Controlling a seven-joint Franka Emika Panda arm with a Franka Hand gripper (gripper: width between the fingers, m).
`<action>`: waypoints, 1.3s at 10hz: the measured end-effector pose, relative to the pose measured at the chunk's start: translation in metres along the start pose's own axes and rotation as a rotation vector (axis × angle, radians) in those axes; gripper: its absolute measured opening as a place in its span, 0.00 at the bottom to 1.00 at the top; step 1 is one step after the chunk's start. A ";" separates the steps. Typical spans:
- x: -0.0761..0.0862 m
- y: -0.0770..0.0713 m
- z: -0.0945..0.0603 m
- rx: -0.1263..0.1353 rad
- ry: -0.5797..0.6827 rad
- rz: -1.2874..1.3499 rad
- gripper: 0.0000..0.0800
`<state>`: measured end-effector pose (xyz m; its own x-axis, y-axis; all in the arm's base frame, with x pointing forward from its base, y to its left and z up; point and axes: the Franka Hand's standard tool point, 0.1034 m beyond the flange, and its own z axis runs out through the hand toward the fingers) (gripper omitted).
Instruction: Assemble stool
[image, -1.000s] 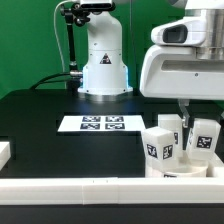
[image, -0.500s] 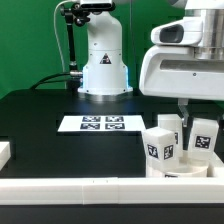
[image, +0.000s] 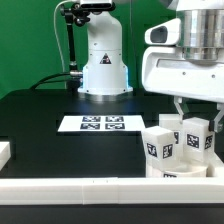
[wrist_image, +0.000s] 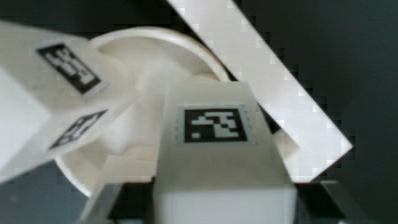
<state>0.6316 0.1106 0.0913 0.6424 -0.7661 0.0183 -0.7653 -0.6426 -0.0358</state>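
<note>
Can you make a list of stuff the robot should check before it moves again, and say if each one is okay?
1. Gripper shut on a leg: ok, its fingers press the leg's sides.
2. Held leg above the round seat: ok in the wrist view.
3. Leg fully down in its socket: cannot tell, the socket is hidden.
4. Other two legs upright on the seat: ok.
5. Marker board away from the stool: ok.

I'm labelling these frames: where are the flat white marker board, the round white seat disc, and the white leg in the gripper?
marker board (image: 100, 124), exterior view, centre.
seat disc (wrist_image: 151, 65), wrist view, top face.
gripped leg (wrist_image: 217, 125), wrist view, tagged face.
</note>
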 end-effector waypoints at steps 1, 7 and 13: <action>0.000 0.000 0.000 0.005 -0.007 0.084 0.42; 0.002 0.001 0.001 0.015 -0.034 0.534 0.42; 0.003 -0.003 0.002 0.021 -0.053 0.951 0.42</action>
<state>0.6355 0.1101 0.0898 -0.2474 -0.9662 -0.0730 -0.9678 0.2501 -0.0301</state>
